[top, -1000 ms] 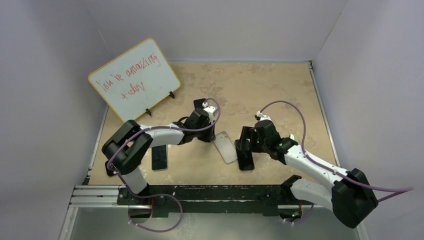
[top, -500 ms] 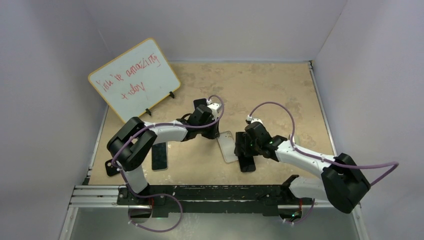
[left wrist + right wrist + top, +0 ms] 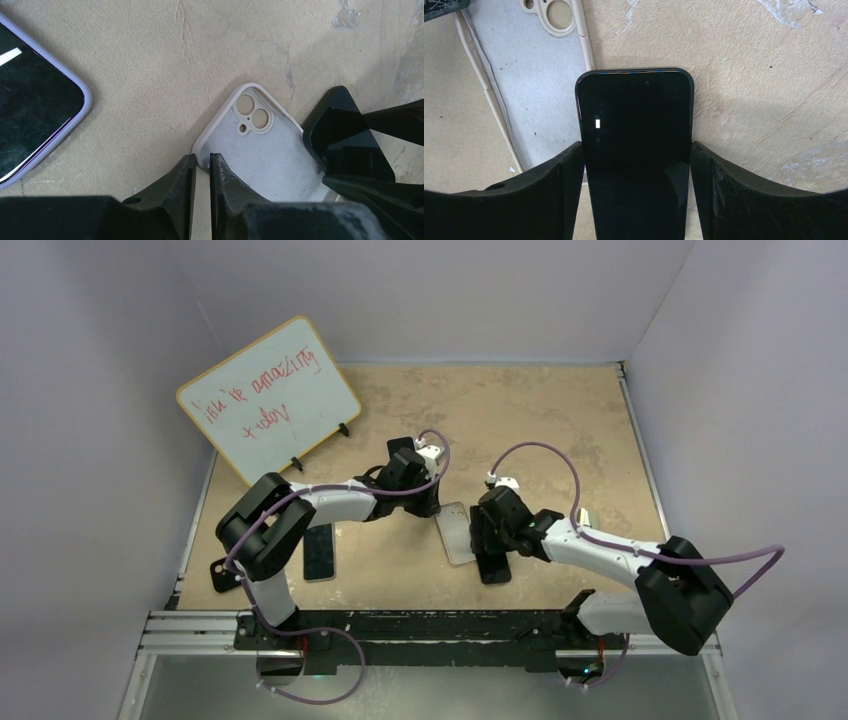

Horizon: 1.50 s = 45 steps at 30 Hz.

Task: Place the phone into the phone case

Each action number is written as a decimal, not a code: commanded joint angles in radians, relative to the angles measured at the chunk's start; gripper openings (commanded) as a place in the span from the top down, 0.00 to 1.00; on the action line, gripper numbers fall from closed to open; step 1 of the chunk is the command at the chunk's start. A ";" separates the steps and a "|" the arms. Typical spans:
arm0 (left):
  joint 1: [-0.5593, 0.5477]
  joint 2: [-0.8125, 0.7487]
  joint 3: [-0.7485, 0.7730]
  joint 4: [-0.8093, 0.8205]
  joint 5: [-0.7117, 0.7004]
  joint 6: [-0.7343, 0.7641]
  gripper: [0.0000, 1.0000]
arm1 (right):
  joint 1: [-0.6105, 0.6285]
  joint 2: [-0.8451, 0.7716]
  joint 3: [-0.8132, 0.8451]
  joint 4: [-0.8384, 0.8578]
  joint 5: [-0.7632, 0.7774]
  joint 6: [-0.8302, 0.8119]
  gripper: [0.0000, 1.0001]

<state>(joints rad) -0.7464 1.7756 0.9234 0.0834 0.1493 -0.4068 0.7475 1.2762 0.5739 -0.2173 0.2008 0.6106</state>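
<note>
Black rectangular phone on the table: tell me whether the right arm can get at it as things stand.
Probably yes. The right end effector straddles the black phone, a finger against each long edge, nothing between. The beige phone case lies alongside, not in the way.

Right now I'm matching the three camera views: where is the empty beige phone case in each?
Top external: phone case at centre, between left pincer and right pincer.
Left wrist: centre-right, inside facing up.
Right wrist: upper left, beside the black phone.
Shared landmark: its camera cutout, clear in both wrist views only.
</note>
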 commanded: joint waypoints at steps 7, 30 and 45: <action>-0.005 0.001 -0.007 0.070 0.094 -0.016 0.83 | 0.047 -0.050 0.023 0.016 0.068 0.050 0.51; -0.007 0.023 -0.056 0.146 0.185 -0.134 0.83 | 0.049 -0.084 0.011 0.280 0.094 0.066 0.59; -0.004 0.043 -0.049 0.118 0.148 -0.186 0.86 | 0.048 -0.040 0.018 0.302 0.018 0.221 0.61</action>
<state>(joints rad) -0.7471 1.8084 0.8711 0.1944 0.2920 -0.5644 0.7918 1.2411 0.5678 0.0025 0.2394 0.7563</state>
